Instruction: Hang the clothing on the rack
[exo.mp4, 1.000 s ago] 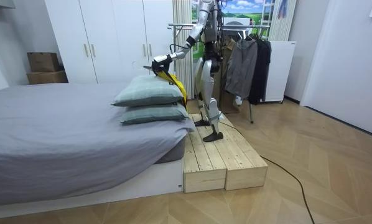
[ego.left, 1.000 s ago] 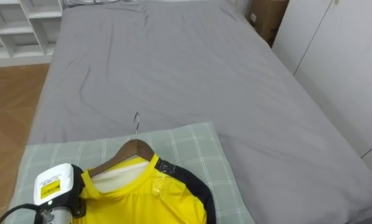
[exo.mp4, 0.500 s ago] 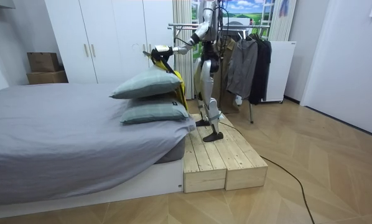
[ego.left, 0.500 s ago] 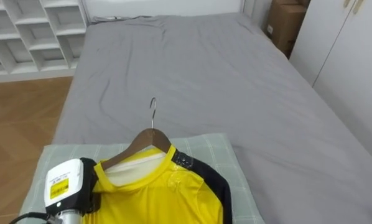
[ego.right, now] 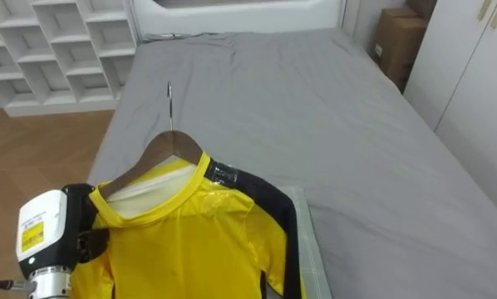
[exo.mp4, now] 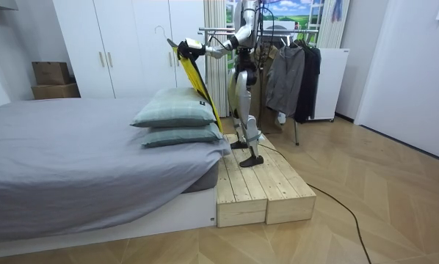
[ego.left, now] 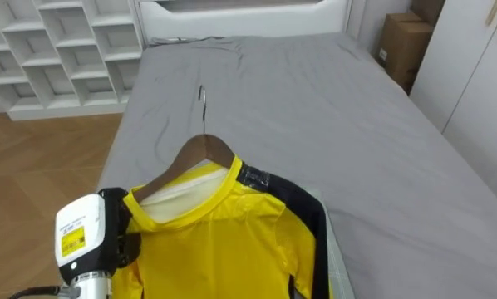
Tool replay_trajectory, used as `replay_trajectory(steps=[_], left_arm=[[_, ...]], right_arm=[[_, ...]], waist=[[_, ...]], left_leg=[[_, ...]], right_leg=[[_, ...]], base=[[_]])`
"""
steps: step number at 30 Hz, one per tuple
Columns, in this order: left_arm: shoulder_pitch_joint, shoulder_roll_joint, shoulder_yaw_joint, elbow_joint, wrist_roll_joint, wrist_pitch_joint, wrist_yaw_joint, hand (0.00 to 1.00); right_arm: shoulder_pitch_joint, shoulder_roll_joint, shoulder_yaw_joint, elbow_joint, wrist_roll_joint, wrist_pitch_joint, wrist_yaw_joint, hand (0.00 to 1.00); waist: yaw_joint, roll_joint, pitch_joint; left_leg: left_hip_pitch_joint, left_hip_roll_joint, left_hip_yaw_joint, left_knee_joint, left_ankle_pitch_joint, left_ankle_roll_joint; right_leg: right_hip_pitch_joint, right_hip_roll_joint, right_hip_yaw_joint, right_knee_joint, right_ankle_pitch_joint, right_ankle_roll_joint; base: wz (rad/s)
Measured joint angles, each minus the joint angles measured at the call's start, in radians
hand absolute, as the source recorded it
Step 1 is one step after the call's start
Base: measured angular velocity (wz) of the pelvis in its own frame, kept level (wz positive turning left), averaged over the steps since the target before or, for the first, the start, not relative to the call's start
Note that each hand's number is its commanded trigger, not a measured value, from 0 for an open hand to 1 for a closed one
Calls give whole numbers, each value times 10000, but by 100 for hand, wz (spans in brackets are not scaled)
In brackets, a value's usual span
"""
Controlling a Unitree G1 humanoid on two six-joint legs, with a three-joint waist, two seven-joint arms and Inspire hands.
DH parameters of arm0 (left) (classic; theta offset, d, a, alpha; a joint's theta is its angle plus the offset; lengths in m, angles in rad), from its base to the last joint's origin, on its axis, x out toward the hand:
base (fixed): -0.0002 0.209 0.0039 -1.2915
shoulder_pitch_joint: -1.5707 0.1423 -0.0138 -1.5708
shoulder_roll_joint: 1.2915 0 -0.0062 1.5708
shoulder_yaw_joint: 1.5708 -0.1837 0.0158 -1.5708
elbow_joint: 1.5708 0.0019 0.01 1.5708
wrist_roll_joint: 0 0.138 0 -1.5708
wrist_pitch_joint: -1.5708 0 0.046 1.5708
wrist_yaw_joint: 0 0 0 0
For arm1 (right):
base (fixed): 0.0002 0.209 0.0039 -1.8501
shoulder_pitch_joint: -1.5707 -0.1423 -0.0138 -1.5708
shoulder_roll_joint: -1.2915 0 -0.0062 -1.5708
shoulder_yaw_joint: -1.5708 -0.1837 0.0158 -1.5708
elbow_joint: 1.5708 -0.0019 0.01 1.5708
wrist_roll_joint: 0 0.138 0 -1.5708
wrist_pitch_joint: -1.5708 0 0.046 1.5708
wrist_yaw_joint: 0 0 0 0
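Now the shirt is held up over the bed, not yet on the rail.
The left hand (ego.left: 124,237) is clenched on the left end of the wooden hanger (ego.left: 203,154), and the yellow shirt (ego.left: 223,241) hangs above the pillows (exo.mp4: 177,110). The next move is probably a turn to the clothes rail (exo.mp4: 219,31) behind, setting the hook over the bar. Dark clothes (exo.mp4: 289,77) crowd its far end.

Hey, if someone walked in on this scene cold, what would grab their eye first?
The bright yellow shirt on a wooden hanger, held up at the left robot hand above the grey bed. In the room view it hangs over two stacked pillows, while the robot stands on a wooden platform with a clothes rack of dark garments behind it.
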Motion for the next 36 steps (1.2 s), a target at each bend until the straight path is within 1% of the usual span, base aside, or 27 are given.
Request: replay_trajectory(steps=[14, 18, 20, 21, 23, 26, 29, 31, 32, 34, 35, 36], left_arm=[[9, -3, 0, -1, -32, -1, 0, 100], [9, -4, -18, -26, -254, -2, 0, 100], [9, -4, -22, -30, -405, 0, 0, 100], [10, -2, -21, -30, -415, 0, 1, 100], [17, 1, -35, -49, -405, 5, 5, 100], [17, 2, -61, -129, -410, 5, 56, 100], [17, -3, -54, -185, -402, 5, 301, 100], [18, -22, -59, -195, -407, 6, 755, 100], [18, -24, -59, -195, -413, 6, 876, 100], [17, 5, -71, -195, -421, 6, 1216, 100], [17, 30, -93, -195, -421, 6, 1269, 100], [25, 58, -124, -196, -401, 6, 1347, 100]], right_arm=[[-1, -1, -5, 16, -5, 6, 89, 0], [6, -7, 6, 70, -15, 21, 63, 0], [33, -6, 5, 73, -20, 51, -2, 0], [62, -9, -12, 52, -55, 78, -29, 0], [85, -12, -33, 21, -61, 89, -170, 0], [6, -15, -240, 19, -85, 87, -632, 0], [-45, -15, -692, -1, -152, 75, -1342, 0], [-112, -28, -887, -18, -156, 76, -2131, 0], [-143, -33, -950, -16, -192, 76, -2322, 0], [-273, -67, -1383, -71, -318, 67, -3148, 0], [-280, -82, -1539, -159, -327, 67, -3365, 0], [-206, -97, -1937, -545, -472, 56, -3843, 0]], waist=[[-17, -46, 29], [-49, -47, 33], [-70, -49, 61], [-61, -66, 129], [-51, -82, 141], [-58, -93, 147], [-67, -97, 143], [-76, -99, 137], [-84, -104, 134], [-99, -117, 120], [-102, -121, 113], [-109, -132, 107]], left_leg=[[14, -72, -5, -89, 1, 3], [28, -86, 8, -134, 3, 5], [97, -88, 17, -165, 6, 11], [198, -92, 28, -196, 6, 11], [224, -105, 46, -231, 6, 11], [194, -109, 42, -232, 6, 11], [183, -108, 34, -228, 6, 11], [188, -108, 32, -221, 6, 11], [188, -109, 27, -221, 6, 11], [204, -107, 18, -216, 6, 11], [206, -108, 14, -216, 6, 11], [227, -107, 14, -215, 6, 11]], right_leg=[[3, -64, 4, -7, -40, 58], [18, -72, 22, -9, -45, 66], [64, -71, 32, -9, -47, 68], [157, -72, 39, -7, -61, 84], [154, -85, 35, -5, -99, 84], [129, -85, 32, -7, -103, 88], [131, -86, 9, -16, -104, 88], [136, -85, 1, -9, -103, 89], [137, -85, -3, -4, -103, 89], [136, -85, -22, 1, -103, 88], [136, -86, -27, 1, -103, 88], [136, -86, -24, 1, -103, 88]], base=[[0], [0], [0], [0], [0], [0], [0], [0], [0], [0], [0], [0]])
